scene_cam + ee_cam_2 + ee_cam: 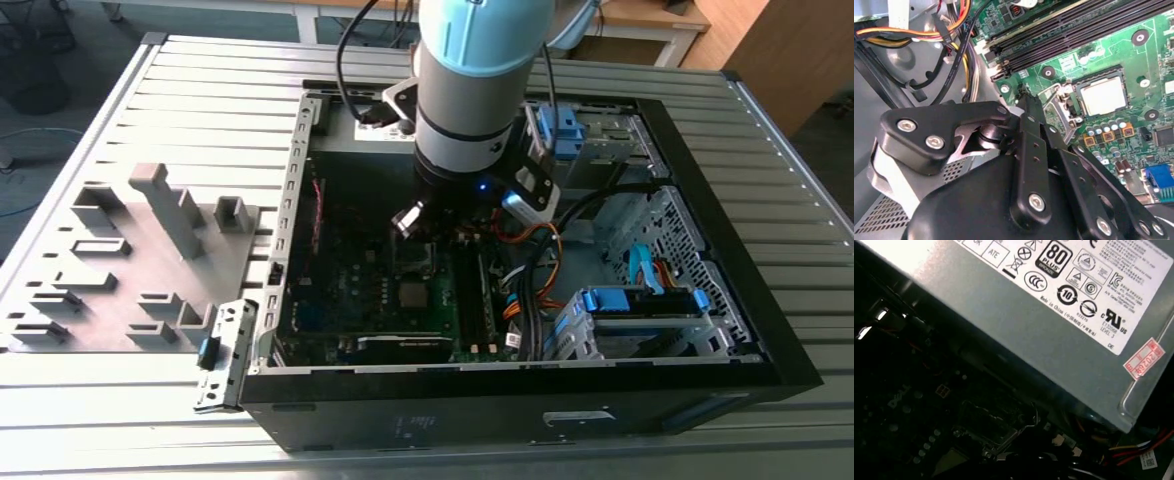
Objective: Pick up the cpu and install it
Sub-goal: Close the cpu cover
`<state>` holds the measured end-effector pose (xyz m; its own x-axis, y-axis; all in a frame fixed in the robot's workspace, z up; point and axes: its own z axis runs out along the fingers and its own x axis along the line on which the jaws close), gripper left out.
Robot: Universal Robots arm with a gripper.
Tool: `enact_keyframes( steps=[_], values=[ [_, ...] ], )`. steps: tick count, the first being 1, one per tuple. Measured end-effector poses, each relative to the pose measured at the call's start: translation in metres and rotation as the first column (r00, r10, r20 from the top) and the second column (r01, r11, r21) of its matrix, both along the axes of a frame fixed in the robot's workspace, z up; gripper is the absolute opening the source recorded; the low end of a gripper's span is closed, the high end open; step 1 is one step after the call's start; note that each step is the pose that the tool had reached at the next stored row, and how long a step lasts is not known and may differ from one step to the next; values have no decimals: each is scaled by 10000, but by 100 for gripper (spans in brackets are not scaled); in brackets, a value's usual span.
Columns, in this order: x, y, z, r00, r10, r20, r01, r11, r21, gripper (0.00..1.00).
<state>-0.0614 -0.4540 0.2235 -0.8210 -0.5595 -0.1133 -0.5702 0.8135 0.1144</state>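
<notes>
The cpu [1102, 95] is a flat silver-grey square lying in its socket on the green motherboard [1134, 55]; in the exterior view the cpu [414, 293] sits mid-board inside the open computer case [694, 350]. My gripper [1026, 100] hangs over the board just short of the socket, its black fingers [1029, 145] drawn together to one narrow tip beside the raised metal socket plate [1054, 107]. I see nothing between them. In the exterior view the gripper [420, 225] is low inside the case, a little beyond the cpu.
A grey power supply [1019, 315] with a white label looms close in the first wrist view. Orange, yellow and black cables [949, 30] and memory slots [1064, 30] run beside the socket. Blue drive brackets [641, 305] fill the case's right. A grey fixture block [120, 260] lies left.
</notes>
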Motion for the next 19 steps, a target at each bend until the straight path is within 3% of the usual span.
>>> enact_keyframes(
  steps=[19],
  values=[
    [3, -158, 19, 10000, 4, 0, -4, 10000, 53, 11]
  ],
)
